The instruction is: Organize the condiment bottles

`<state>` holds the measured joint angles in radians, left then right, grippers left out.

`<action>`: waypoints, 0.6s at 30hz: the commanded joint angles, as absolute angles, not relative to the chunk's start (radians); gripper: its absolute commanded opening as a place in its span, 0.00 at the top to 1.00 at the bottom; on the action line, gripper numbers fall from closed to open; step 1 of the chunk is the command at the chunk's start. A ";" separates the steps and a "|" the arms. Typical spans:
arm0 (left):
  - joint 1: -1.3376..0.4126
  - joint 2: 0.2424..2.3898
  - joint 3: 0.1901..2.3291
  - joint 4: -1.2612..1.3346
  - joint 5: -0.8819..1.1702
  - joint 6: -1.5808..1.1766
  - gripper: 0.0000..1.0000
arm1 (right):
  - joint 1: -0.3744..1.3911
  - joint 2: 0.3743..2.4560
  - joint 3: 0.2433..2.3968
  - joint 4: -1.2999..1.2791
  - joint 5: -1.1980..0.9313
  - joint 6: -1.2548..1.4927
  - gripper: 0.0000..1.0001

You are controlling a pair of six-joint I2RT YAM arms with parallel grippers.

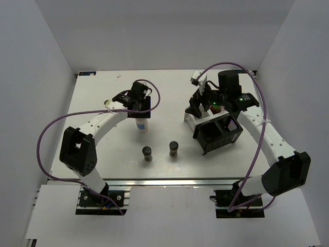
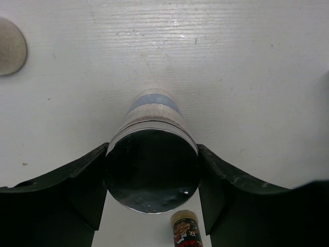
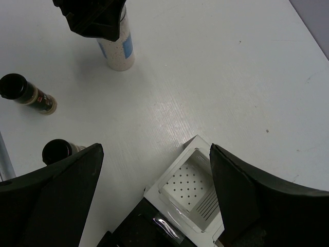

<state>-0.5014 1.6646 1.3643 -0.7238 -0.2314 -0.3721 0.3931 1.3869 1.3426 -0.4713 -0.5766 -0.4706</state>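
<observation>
**Gripping ready for a lift**

At the left claw (image 2: 152, 180), both fingers press the lid of the upright white shaker (image 2: 153, 110), probably to carry it to the rack (image 1: 218, 134), well to its right. Two spice jars (image 1: 148, 153) (image 1: 174, 148) stand nearer. The right claw (image 3: 154, 170) hangs wide open and empty above the rack.

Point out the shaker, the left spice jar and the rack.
shaker (image 2: 152, 170): left wrist view, on its silver lid.
left spice jar (image 1: 148, 153): top external view, on its dark cap.
rack (image 1: 226, 140): top external view, on its black outer wall.
</observation>
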 commanded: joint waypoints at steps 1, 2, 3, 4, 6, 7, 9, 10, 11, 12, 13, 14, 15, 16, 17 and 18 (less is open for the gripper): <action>-0.506 1.655 1.347 -0.710 -0.250 -0.383 0.29 | 0.390 1.355 1.338 -0.445 -0.571 -0.457 0.11; -0.508 1.655 1.347 -0.710 -0.247 -0.383 0.33 | 0.390 1.355 1.336 -0.445 -0.569 -0.457 0.11; -0.509 1.655 1.348 -0.710 -0.244 -0.385 0.35 | 0.388 1.350 1.335 -0.445 -0.569 -0.456 0.11; -0.509 1.654 1.348 -0.712 -0.244 -0.387 0.38 | 0.388 1.348 1.330 -0.439 -0.566 -0.451 0.11; -0.512 1.641 1.348 -0.712 -0.242 -0.391 0.50 | 0.384 1.339 1.324 -0.436 -0.563 -0.442 0.11; -0.512 1.637 1.350 -0.713 -0.232 -0.390 0.54 | 0.383 1.338 1.321 -0.434 -0.560 -0.439 0.11; -0.517 1.623 1.393 -0.735 -0.218 -0.387 0.77 | 0.379 1.330 1.313 -0.428 -0.551 -0.431 0.11; -0.522 1.620 1.417 -0.755 -0.216 -0.388 0.84 | 0.377 1.318 1.310 -0.423 -0.528 -0.425 0.11; -0.531 1.618 1.474 -0.791 -0.215 -0.387 0.89 | 0.376 1.313 1.307 -0.405 -0.516 -0.401 0.11; -0.535 1.618 1.503 -0.808 -0.212 -0.387 0.96 | 0.373 1.307 1.305 -0.397 -0.502 -0.387 0.11; -0.540 1.620 1.531 -0.825 -0.207 -0.382 1.00 | 0.368 1.296 1.307 -0.391 -0.480 -0.376 0.11; -0.545 1.620 1.581 -0.853 -0.193 -0.382 1.00 | 0.362 1.293 1.312 -0.381 -0.470 -0.350 0.11; -0.546 1.623 1.603 -0.862 -0.181 -0.380 1.00 | 0.357 1.284 1.313 -0.377 -0.463 -0.341 0.11; -0.548 1.624 1.623 -0.873 -0.151 -0.377 1.00 | 0.353 1.278 1.316 -0.376 -0.462 -0.336 0.12; -0.549 1.624 1.641 -0.877 -0.135 -0.376 1.00 | 0.344 1.272 1.324 -0.374 -0.460 -0.328 0.13; -0.552 1.629 1.681 -0.882 -0.120 -0.376 1.00 | 0.339 1.261 1.328 -0.368 -0.459 -0.309 0.15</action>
